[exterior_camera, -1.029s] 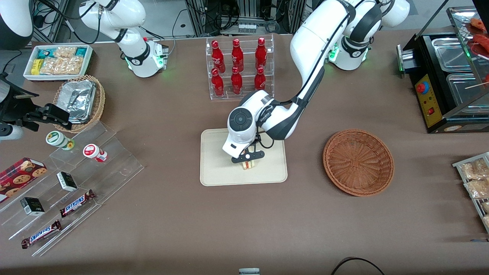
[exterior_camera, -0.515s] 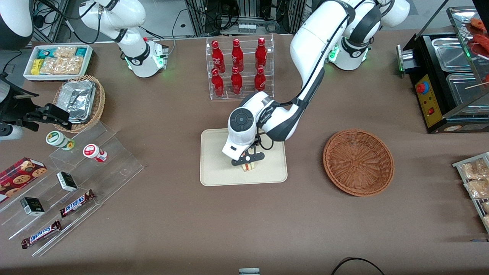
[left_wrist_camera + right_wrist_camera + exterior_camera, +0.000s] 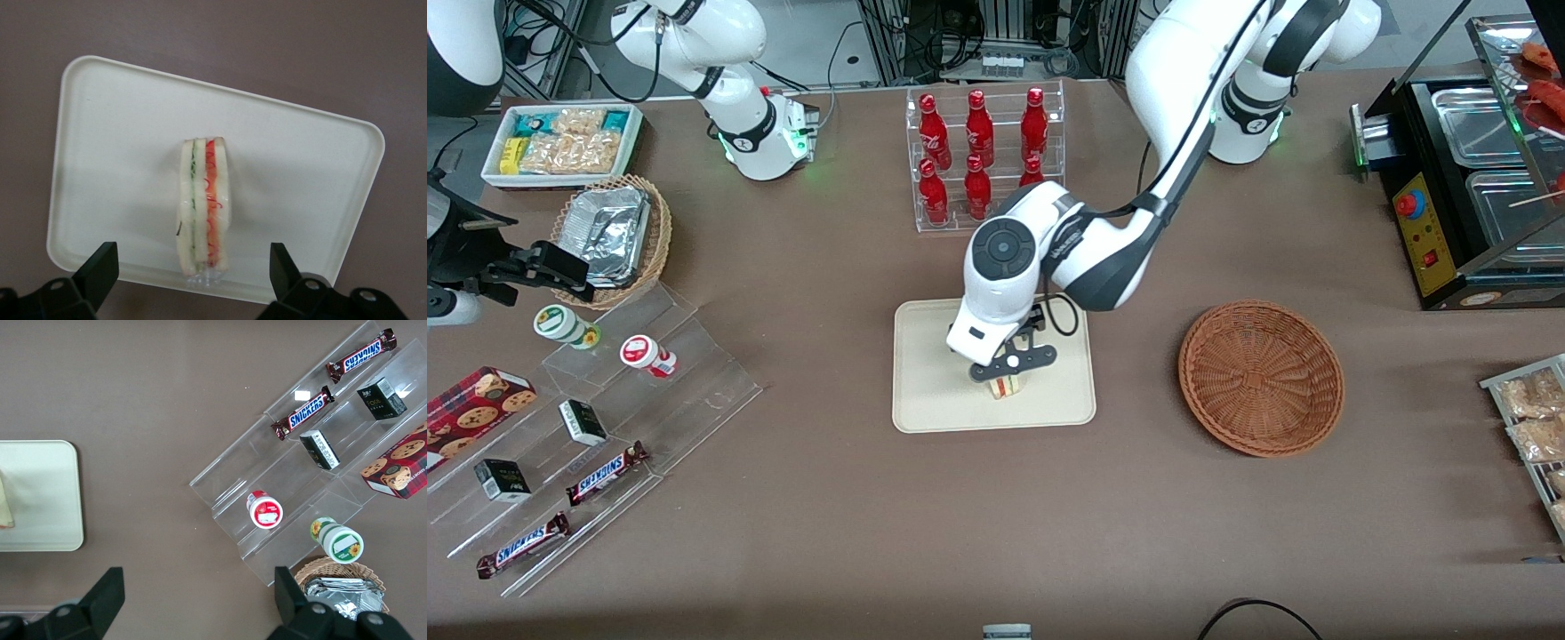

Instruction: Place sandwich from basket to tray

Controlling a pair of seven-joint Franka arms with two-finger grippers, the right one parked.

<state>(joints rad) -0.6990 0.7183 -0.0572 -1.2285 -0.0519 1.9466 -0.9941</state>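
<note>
Sandwich (image 3: 1007, 386) stands on edge on the cream tray (image 3: 925, 400), a little toward the tray's 5 o'clock from its middle as the front camera sees it. Our left gripper (image 3: 1009, 363) hangs directly over it, released: in the wrist view both fingers (image 3: 100, 263) are spread wide, well apart from the wrapped wedge (image 3: 203, 210) and clear of it on either side, above the tray (image 3: 313, 173).

Step in hand, as we judge it: the drop is done and the sandwich is let go; what remains is the retreat. The next move calls for a straight lift with the fingers kept apart, so neither pad clips the clear wrap and topples the wedge, which balances on a narrow edge.

Farther out at about 3 o'clock from the tray, toward the working arm's end of the table, sits the reddish-brown wicker basket (image 3: 1261, 378), nothing showing in it. Farther from the camera at 12 o'clock stands a clear rack of red bottles (image 3: 983, 156).

View differences: the front camera gives us tray and basket together but the gripper body hides most of the sandwich. The wrist camera shows the whole filling edge, green and red layers, and the open gap at each finger. The parked arm's wrist camera catches only a corner of the tray (image 3: 40, 497) and a sliver of the sandwich.
</note>
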